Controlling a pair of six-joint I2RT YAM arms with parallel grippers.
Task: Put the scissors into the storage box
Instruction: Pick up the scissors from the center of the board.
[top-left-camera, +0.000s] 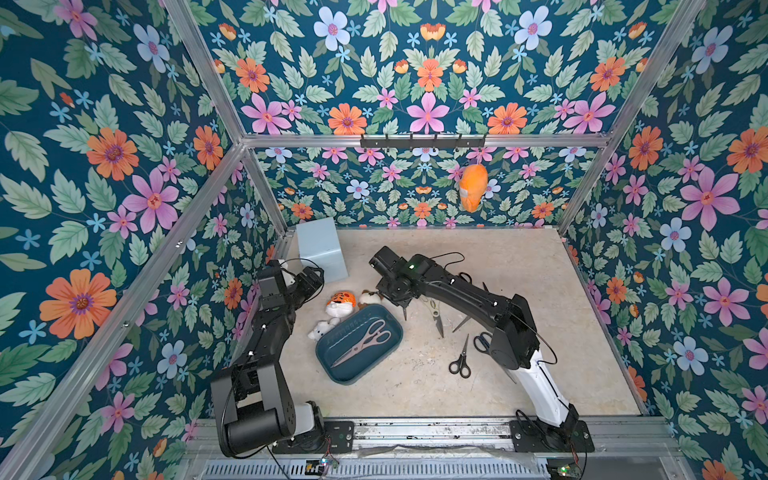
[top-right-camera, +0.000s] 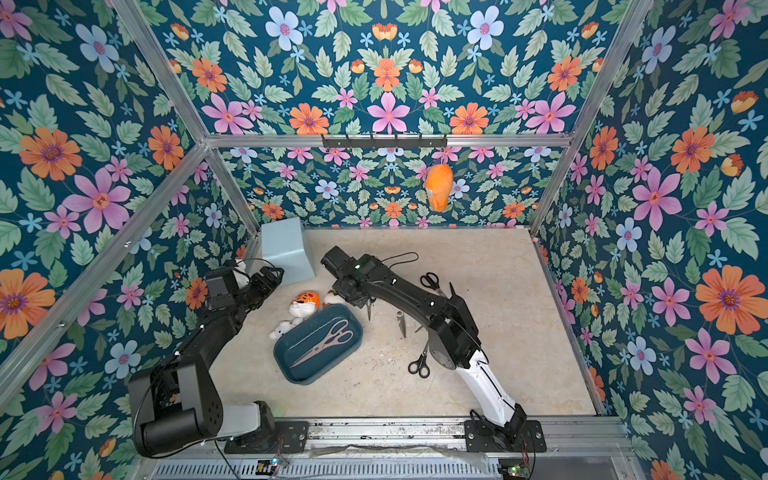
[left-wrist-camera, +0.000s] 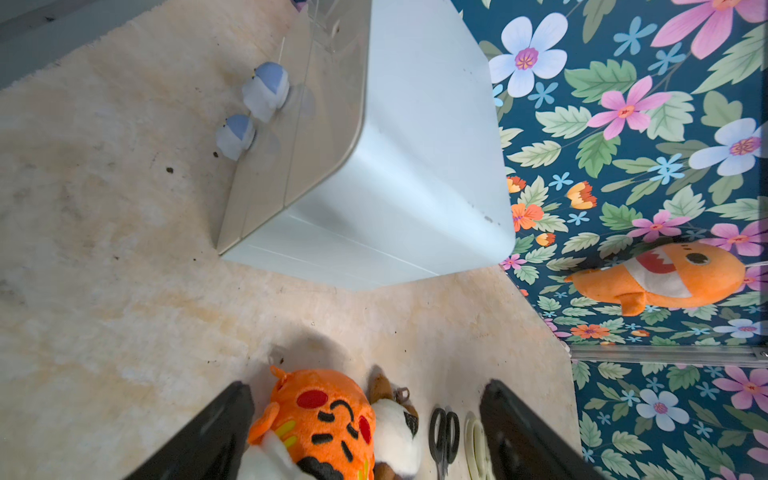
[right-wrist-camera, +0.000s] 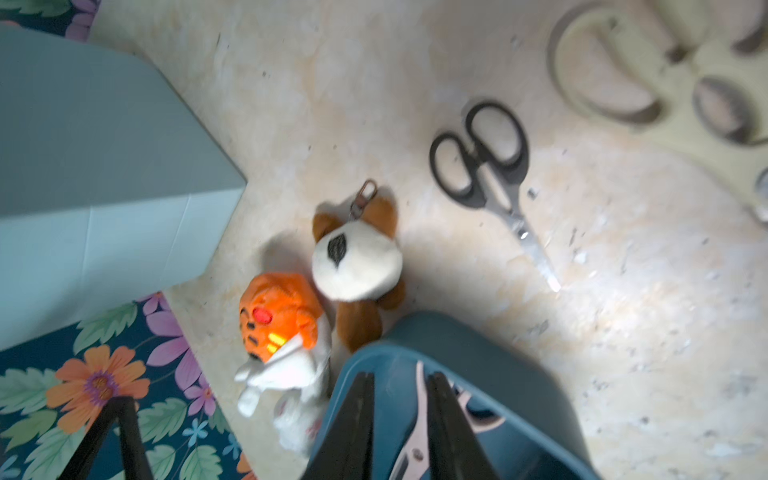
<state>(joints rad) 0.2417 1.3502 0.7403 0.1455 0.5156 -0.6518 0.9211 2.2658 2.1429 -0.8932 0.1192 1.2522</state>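
Right tool (right-wrist-camera: 401, 378) fills the near edge of its wrist view. Fingers parted a little, nothing between them. It hangs over the far end of the storage box (top-left-camera: 376, 353).

Pink-handled shears (top-left-camera: 360, 343) lie flat inside the box, corner to corner. One pair in; the others out on the surface (top-left-camera: 415, 399).

- Nearest outside: small black-handled scissors (right-wrist-camera: 482, 166), just off the box's far corner, mostly under the right arm in both top views.
- Next out: cream-handled shears (top-left-camera: 434, 311).
- By the right arm's elbow: blue-handled pair (top-left-camera: 482, 341) and black pair (top-left-camera: 460, 360).
- Farther back: second black pair (top-right-camera: 430, 280).

Plush toys crowd the box's far left side: orange plush (top-left-camera: 343, 300), brown-and-white plush (right-wrist-camera: 357, 257), white plush (top-left-camera: 320, 330). Pale blue block (top-left-camera: 322, 247) sits in the back corner.

Left tool (left-wrist-camera: 365, 386) gapes wide and empty near that block.

Judgement: the drop-off looks finished and the next pick is not yet begun. The small black-handled scissors seem the likely target. That calls for rising clear of the rim, a short swing outward, wider jaws, then a low descent. The pair lies flat and thin, so the fingers must reach right down to the surface.
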